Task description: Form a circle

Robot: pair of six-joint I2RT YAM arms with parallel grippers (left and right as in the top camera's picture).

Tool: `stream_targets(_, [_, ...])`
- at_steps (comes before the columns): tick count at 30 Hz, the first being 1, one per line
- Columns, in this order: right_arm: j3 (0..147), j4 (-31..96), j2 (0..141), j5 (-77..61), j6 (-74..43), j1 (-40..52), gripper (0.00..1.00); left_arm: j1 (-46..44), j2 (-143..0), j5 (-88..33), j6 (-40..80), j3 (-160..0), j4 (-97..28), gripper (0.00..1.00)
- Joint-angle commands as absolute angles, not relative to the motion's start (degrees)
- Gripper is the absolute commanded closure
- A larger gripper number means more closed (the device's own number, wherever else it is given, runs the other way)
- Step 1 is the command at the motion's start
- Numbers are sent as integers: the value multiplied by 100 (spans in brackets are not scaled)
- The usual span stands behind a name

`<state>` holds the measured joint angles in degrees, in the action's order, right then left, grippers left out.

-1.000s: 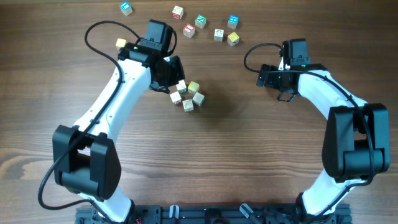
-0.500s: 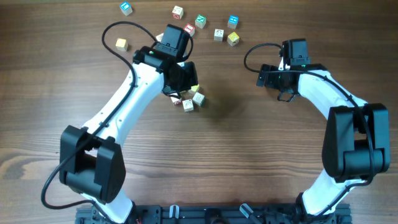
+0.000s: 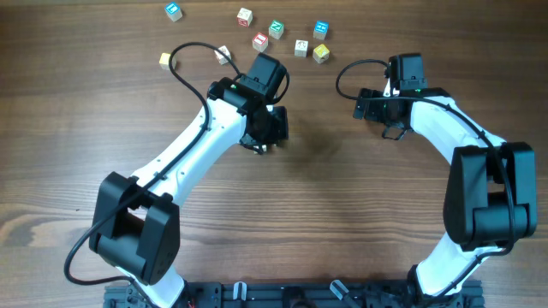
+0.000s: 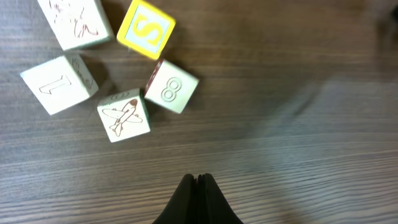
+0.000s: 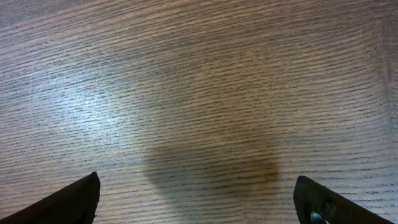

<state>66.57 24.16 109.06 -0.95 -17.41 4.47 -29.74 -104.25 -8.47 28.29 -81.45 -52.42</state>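
The left gripper is closed, its two black fingertips pressed together with nothing between them, and it hangs well above the wooden table. Just in front of these fingertips, apart from them, lies the circle, a tight group of five small cubes. In the left wrist view I see a white cube with a red aeroplane nearest to the fingertips, a cube with the number 8 touching it at one corner, a yellow cube with the letter S beyond that, a white cube with the number 1 on the other side, and one more white cube with a red drawing at the top edge of the view. From above, the left arm covers nearly all of this group, which sits around the middle of the table, somewhat toward the far edge. The loose cubes are scattered along the far edge, well apart from the group. The right gripper stands wide open and empty over bare wood in the right half of the table.
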Motion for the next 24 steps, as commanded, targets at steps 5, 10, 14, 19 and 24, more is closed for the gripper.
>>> stream_targets(5, [6759,2403,10726,16,-1667,464,0,-2989,-10425,-895,2742,-7282,-4766,96])
stream_targets(10, [6759,2403,10726,16,-1669,464,0,-2989,-10425,-652,2742,-6779,-4259,96])
stream_targets(14, [6759,2403,10726,16,-1667,464,0,-2989,-10425,-408,2749,-6650,-4064,96])
stream_targets(19, [6759,2403,10726,16,-1667,464,0,-2989,-10427,-139,2917,-6630,-3994,96])
stream_targets(24, [6759,2403,10726,16,-1664,464,0,-2989,-10427,-141,2917,-6608,-3968,96])
